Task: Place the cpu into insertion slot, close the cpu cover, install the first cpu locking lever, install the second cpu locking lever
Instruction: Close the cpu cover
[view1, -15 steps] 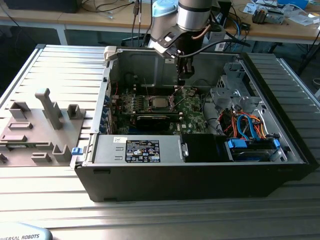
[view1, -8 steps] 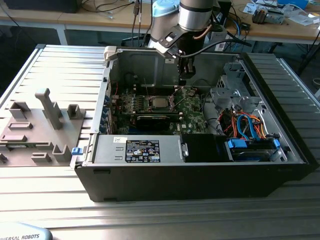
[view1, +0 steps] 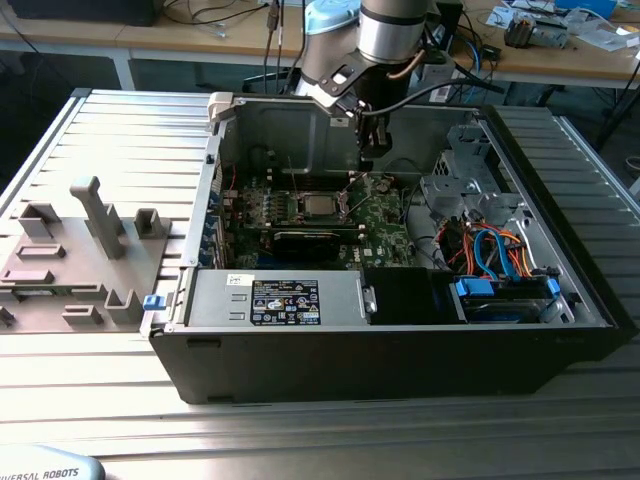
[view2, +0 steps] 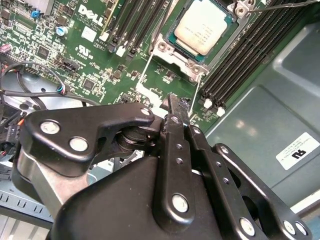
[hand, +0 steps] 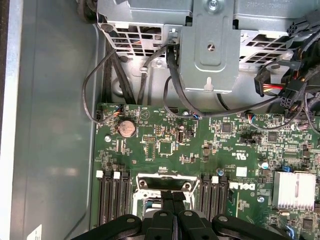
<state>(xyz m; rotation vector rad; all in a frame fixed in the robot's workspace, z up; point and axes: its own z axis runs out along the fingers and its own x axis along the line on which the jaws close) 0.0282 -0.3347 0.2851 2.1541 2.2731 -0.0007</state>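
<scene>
sitting flat in the socket (view2: 196, 67) on the green board (view2: 100, 65), the chip (view2: 204, 27) looks placed, so the first step reads as done. the cover (view2: 167, 47) seems to still stand open, its silvery frame raised off the chip on the side by the hand, though that is a judgement from one slanted look. the levers are harder to judge. a thin wire lever (view2: 280, 6) runs past one corner of the socket in the second wrist view, and whether it is hooked down cannot be told, so both lever steps are best counted as not done. the hand (view2: 175, 105) hangs close over the board beside the socket, its fingers pressed together with nothing between them. in the first wrist view the hand covers much of the socket. in the exterior view the socket is too small to read inside the computer case (view1: 400, 350) on the counter (view1: 300, 420).
</scene>
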